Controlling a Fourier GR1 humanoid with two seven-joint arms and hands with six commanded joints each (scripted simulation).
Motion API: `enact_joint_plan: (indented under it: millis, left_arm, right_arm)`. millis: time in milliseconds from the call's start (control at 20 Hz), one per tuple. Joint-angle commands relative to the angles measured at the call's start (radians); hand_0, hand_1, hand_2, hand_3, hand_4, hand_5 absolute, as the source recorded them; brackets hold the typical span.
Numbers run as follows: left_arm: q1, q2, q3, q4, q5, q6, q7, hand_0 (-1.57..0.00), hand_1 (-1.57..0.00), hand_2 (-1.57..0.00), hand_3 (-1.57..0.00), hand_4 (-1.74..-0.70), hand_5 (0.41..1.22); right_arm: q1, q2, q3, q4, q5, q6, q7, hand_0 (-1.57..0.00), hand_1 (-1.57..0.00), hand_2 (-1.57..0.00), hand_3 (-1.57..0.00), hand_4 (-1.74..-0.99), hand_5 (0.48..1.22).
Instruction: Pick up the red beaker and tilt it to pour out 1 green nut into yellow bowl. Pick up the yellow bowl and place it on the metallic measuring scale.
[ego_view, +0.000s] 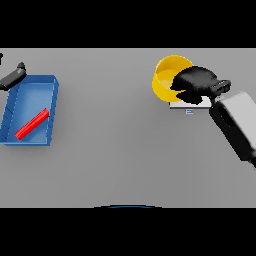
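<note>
The yellow bowl (167, 75) is at the back right, tilted, with its right side over the metallic scale (190, 104). My right hand (196, 82) covers the bowl's right rim, its fingers curled over the edge and shut on it. Only a thin strip of the scale shows below the hand. The red beaker (32, 124) lies on its side in the blue tray (30, 82) at the left. My left hand (13, 76) rests at the tray's far left corner with its fingers straight. No green nut shows anywhere.
The blue tray takes up the left edge of the table. My right forearm (237, 122) slants in from the right side toward the bowl.
</note>
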Motion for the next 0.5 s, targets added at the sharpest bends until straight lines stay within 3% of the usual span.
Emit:
enact_joint_plan:
  millis: [0,50,100,300,450]
  left_arm:
    - [-0.006,-0.005,0.000,0.001,0.003,-0.002,0.010,0.00,0.00,0.00,0.00,-0.80,0.753]
    - [-0.009,-0.005,0.001,0.001,0.003,-0.001,0.012,0.00,0.00,0.00,0.00,-0.80,0.753]
    - [-0.013,-0.005,0.008,-0.001,0.009,0.006,0.020,0.00,0.00,0.00,0.00,-0.81,0.752]
    - [0.010,0.013,0.000,-0.049,0.006,0.034,0.051,0.00,0.00,0.00,0.00,-0.82,0.765]
    - [0.012,0.016,-0.001,-0.060,0.009,0.039,0.066,0.00,0.00,0.00,0.00,-0.83,0.771]
  right_arm:
    - [-0.007,0.006,0.002,0.010,0.001,-0.005,0.001,-1.56,-1.57,-1.57,-1.29,-1.724,1.221]
    - [-0.011,0.000,0.003,0.018,-0.001,-0.006,-0.032,-1.56,-1.57,-1.57,-1.27,-1.723,1.221]
    - [-0.012,0.006,0.005,0.022,-0.001,-0.007,-0.026,-1.57,-1.55,-1.57,-1.33,-1.725,1.221]
    - [-0.013,-0.002,-0.026,0.182,0.024,-0.084,0.003,-1.53,-1.43,-1.50,-1.47,-1.728,1.221]
    - [-0.037,0.010,-0.032,0.271,0.033,-0.118,-0.024,-1.51,-1.38,-1.47,-1.52,-1.729,1.221]
